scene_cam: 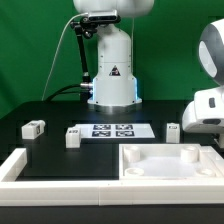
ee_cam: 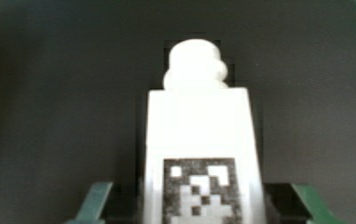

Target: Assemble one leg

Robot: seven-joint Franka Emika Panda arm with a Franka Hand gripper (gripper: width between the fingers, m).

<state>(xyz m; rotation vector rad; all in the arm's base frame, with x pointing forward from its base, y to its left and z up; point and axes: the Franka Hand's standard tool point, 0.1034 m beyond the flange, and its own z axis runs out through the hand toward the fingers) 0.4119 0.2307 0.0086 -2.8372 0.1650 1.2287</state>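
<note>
In the wrist view a white leg point(ee_cam: 201, 130) with a rounded peg end and a black-and-white tag lies lengthwise between my fingers on the black table. My gripper point(ee_cam: 201, 203) is closed on the leg. Its greenish fingertips point(ee_cam: 104, 200) stand on either side of the leg. In the exterior view my gripper point(scene_cam: 203, 118) is low at the right edge, and its fingers and this leg are hidden there. Three more legs sit on the table at the left point(scene_cam: 33, 128), the middle left point(scene_cam: 72, 137) and the right point(scene_cam: 173, 130).
The large white square panel point(scene_cam: 150, 172) with raised rim and corner sockets lies at the front right. A white frame piece point(scene_cam: 18, 166) lies at the front left. The marker board point(scene_cam: 112, 130) lies in the middle, in front of the robot base point(scene_cam: 112, 75).
</note>
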